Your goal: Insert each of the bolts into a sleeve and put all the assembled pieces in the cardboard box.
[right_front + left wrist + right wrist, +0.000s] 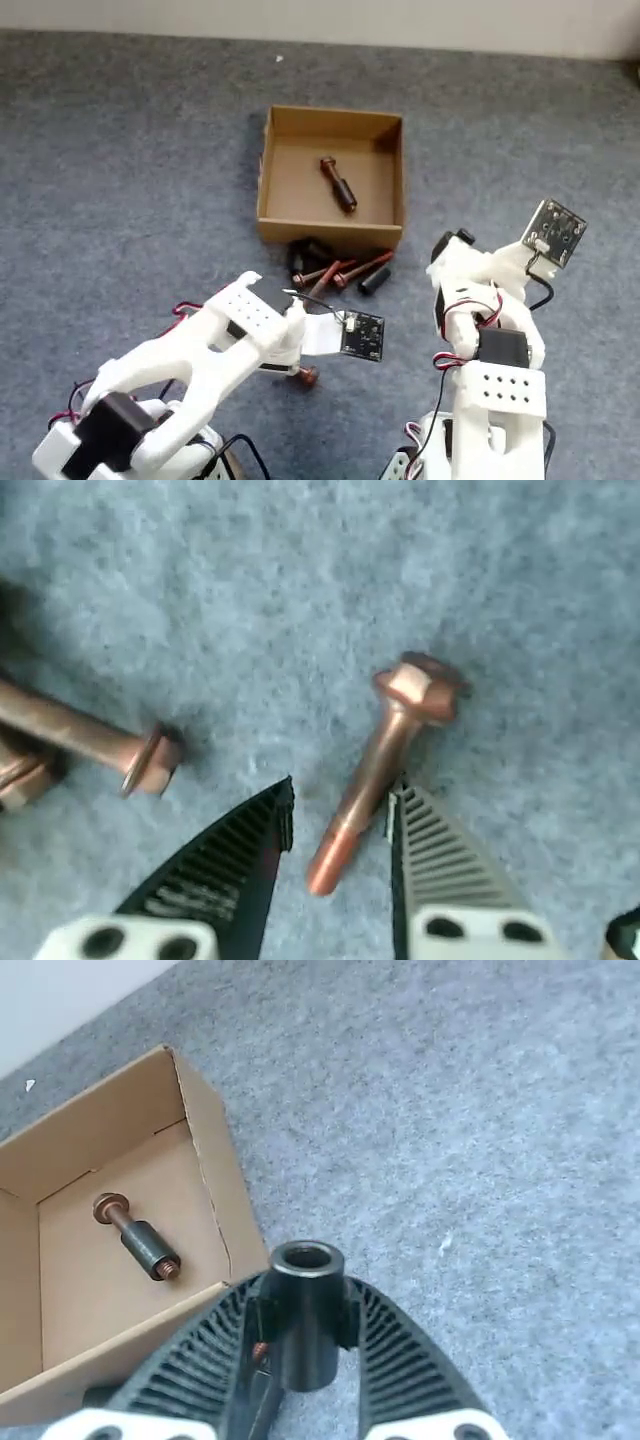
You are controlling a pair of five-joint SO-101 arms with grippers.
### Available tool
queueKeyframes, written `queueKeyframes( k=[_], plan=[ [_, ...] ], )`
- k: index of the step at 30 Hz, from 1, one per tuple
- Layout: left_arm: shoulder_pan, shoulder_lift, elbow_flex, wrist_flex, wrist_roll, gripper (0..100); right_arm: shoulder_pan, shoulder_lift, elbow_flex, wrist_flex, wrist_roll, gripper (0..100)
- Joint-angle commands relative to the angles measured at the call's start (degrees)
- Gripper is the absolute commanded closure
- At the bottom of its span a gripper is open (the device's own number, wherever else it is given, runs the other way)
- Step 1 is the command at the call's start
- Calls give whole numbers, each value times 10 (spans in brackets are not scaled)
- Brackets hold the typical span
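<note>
From up high, we see the cardboard box [330,232] far across the grey carpet [120,150]. One finished piece [338,183] lies inside it. Just near its front wall lie loose bolts [345,270] and a black sleeve [374,281], so we think most of the job is left.

Down at the left wrist, the left gripper [340,792] has its fingers spread on both sides of a bolt [390,740] lying on the carpet. A second bolt [85,738] lies close by.

Over at the right wrist, the right gripper [302,1300] pinches the held sleeve [305,1290] upright. Its hole is empty, so it needs a bolt.
</note>
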Motion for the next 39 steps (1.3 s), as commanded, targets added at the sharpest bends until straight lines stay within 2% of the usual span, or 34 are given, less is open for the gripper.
queueKeyframes(
  k=[1,7,14,22,28,31,34,39],
  plan=[
    [9,31,-34,-28,-4,890,8,-8,-14,-18,-3,992],
    [9,29,-34,-26,-3,997,8,-7,-14,-18,-3,992],
    [5,20,-36,-2,13,994,8,-7,-14,-18,-3,992],
    [3,-181,-33,53,133,994,5,-12,-14,-16,-3,993],
    [-44,-352,-33,54,241,994,1,-69,-9,-15,-3,993],
    [-49,-413,-33,53,319,994,-39,-141,3,-12,7,993],
    [-51,-460,-33,52,382,994,-92,-202,49,-8,58,993],
    [-52,-518,-33,3,491,994,-174,-266,95,-9,100,993]
  ],
)
